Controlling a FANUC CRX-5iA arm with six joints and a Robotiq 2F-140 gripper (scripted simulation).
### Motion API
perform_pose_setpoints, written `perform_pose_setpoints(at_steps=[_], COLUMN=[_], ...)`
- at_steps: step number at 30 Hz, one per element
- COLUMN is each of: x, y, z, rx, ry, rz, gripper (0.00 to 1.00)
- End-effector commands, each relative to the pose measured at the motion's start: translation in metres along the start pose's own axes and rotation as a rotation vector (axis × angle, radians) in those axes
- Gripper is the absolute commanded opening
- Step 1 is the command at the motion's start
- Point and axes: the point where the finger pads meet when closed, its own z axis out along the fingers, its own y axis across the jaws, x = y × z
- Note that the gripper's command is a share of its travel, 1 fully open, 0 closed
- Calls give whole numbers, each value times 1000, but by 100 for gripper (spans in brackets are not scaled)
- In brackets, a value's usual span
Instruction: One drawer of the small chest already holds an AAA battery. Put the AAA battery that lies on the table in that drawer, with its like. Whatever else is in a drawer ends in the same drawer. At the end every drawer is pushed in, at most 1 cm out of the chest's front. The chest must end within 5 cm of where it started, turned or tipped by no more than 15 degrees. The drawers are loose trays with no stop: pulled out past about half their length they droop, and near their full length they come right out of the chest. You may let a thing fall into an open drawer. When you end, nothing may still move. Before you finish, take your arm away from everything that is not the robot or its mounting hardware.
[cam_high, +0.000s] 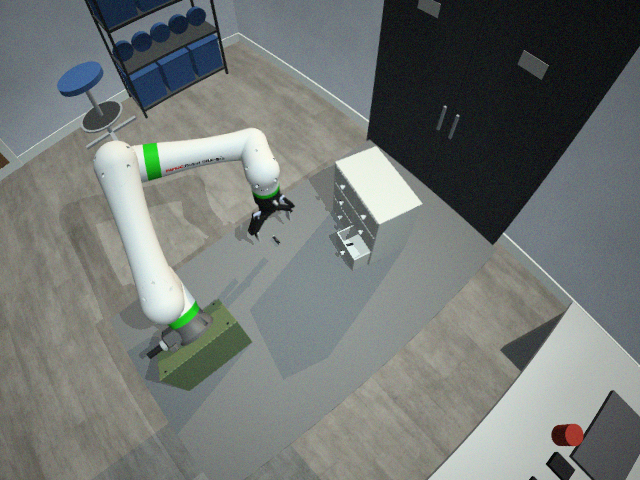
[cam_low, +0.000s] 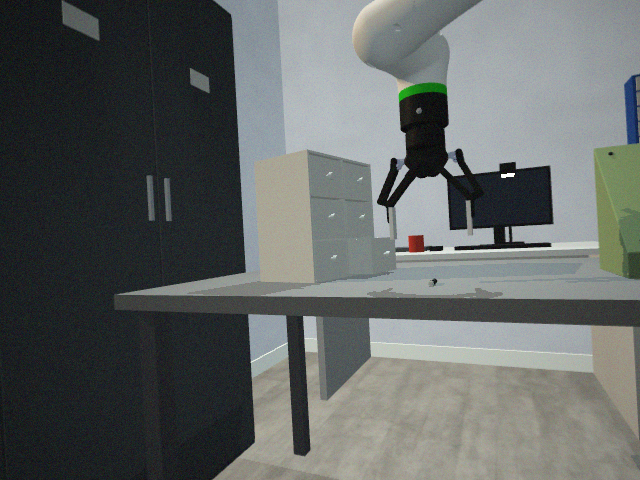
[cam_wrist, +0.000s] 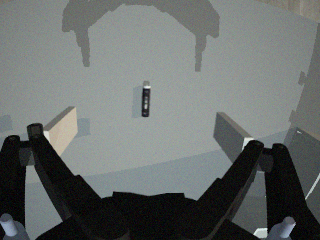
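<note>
The battery (cam_high: 276, 239) (cam_low: 432, 282) (cam_wrist: 146, 99) lay on its side on the surface (cam_high: 320, 330) (cam_low: 330, 304) (cam_wrist: 115, 155), apart from the chest (cam_high: 379, 186) (cam_low: 284, 217). In the wrist view its long axis ran up and down the picture, across the line joining my two fingertips, so they faced its long sides. It lay below my tool (cam_high: 271, 222) (cam_low: 431, 221) (cam_wrist: 145, 131), a little ahead of the fingertips in that view and roughly midway between them, slightly nearer the left one. My tool stood wide apart, with nothing between the pads.

Beyond, a bottom drawer (cam_high: 361, 256) (cam_low: 385, 255) stood pulled out, with a small dark thing (cam_high: 349, 243) inside, probably the other battery. I judged the turn already good for a grasp; what I needed was a small shift towards the battery, then a straight descent. Closing off centre could have pushed or rolled it.
</note>
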Motion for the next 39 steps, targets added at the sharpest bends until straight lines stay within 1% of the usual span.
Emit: perform_pose_setpoints(at_steps=[1, 6, 7, 29, 34, 39], x=[0, 0, 0, 0, 0, 0], y=[0, 0, 0, 0, 0, 0], z=[0, 0, 0, 0, 2, 9], rx=[0, 0, 0, 0, 0, 0], ry=[0, 0, 0, 0, 0, 0], rz=[0, 0, 0, 0, 0, 0], gripper=[100, 100, 15, 15, 15, 15])
